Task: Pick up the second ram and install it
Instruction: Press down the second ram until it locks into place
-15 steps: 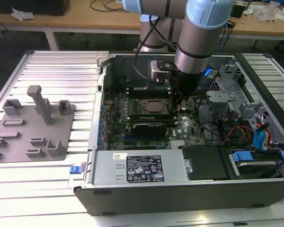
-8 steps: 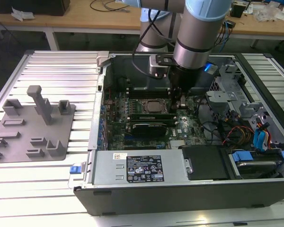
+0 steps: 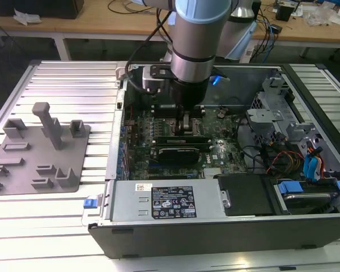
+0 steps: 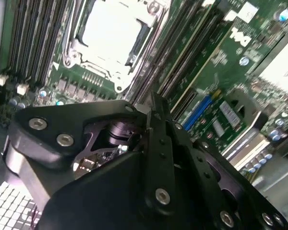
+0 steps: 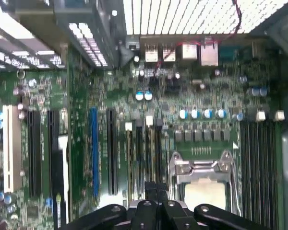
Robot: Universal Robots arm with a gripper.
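My gripper [image 3: 186, 128] reaches down into the open computer case [image 3: 215, 229], over the memory slots beside the processor socket [image 4: 113, 33]. In both wrist views its black fingertips [image 4: 153, 103] [image 5: 153, 188] are drawn together above the slot row [image 5: 144, 153]. The second ram [image 3: 170, 138] shows in the exterior view as a long thin green stick lying along the slots right under the fingertips. The fingers are shut on nothing above it. A similar stick lies right beside it.
A wider black expansion card [image 3: 181, 153] sits just in front of the slots. The power supply [image 3: 164, 199], drive bays [image 3: 306, 187] and loose cables [image 3: 272, 156] crowd the case. A grey fixture tray [image 3: 22, 170] lies on the ribbed table at the exterior view's left.
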